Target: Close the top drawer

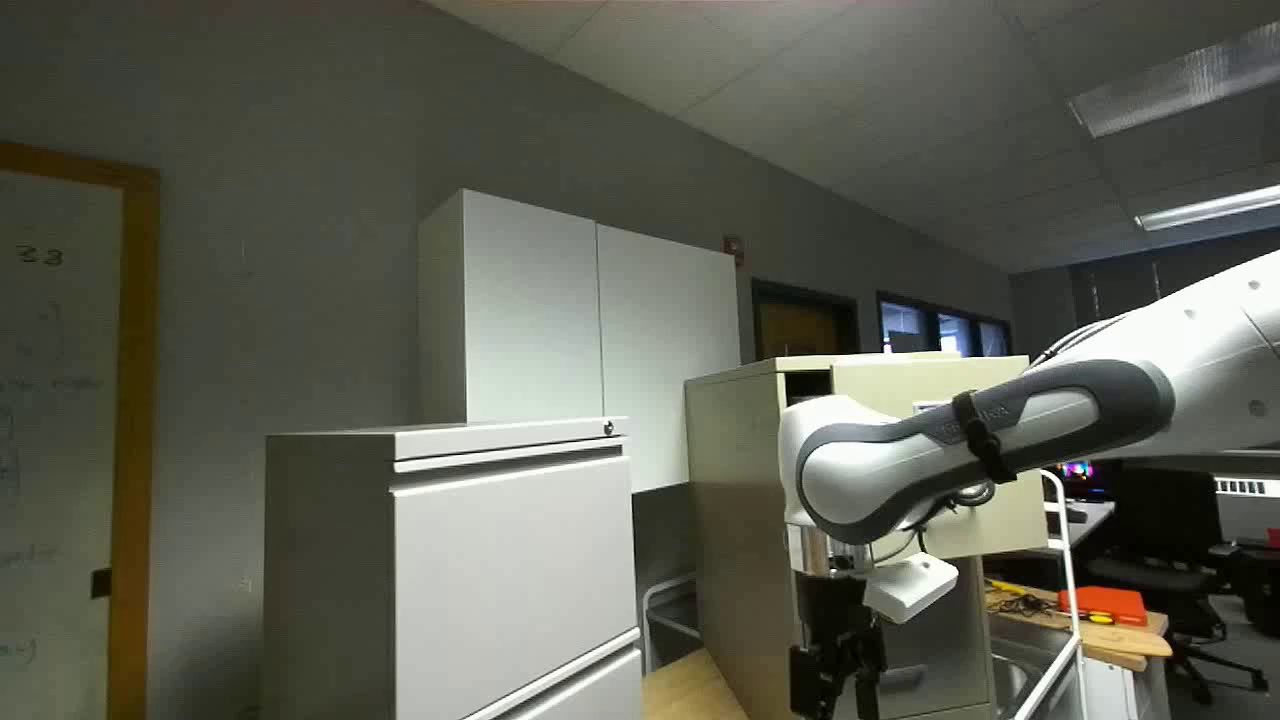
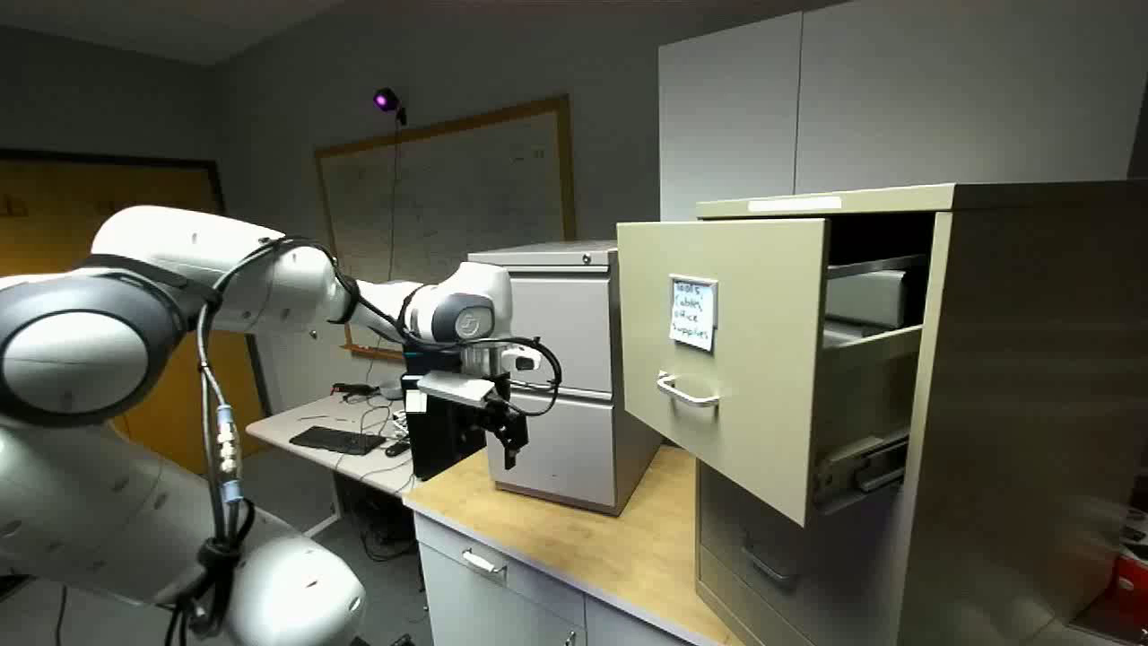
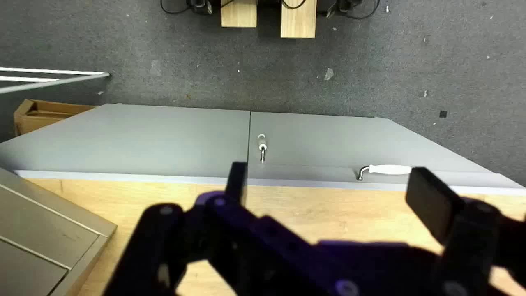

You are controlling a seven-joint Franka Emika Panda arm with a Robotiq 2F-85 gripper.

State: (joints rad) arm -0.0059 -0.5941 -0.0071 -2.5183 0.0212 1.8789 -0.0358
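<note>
While the arm (image 1: 1080,410) partly hides the extended top drawer (image 1: 1000,518) in an exterior view, the blurred hand (image 3: 331,195) gapes wide.

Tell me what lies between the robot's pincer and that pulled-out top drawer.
Nothing visible: in an exterior view, open air separates the pincer from the top drawer, with the grey cabinet behind the gap.

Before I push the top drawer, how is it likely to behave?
The top drawer should glide straight in, since a slide shows along its side. It may feel heavy: its label appears to list tools, though most contents are hidden. Its broad, flat front looks metal, so it probably won't flex much.
</note>
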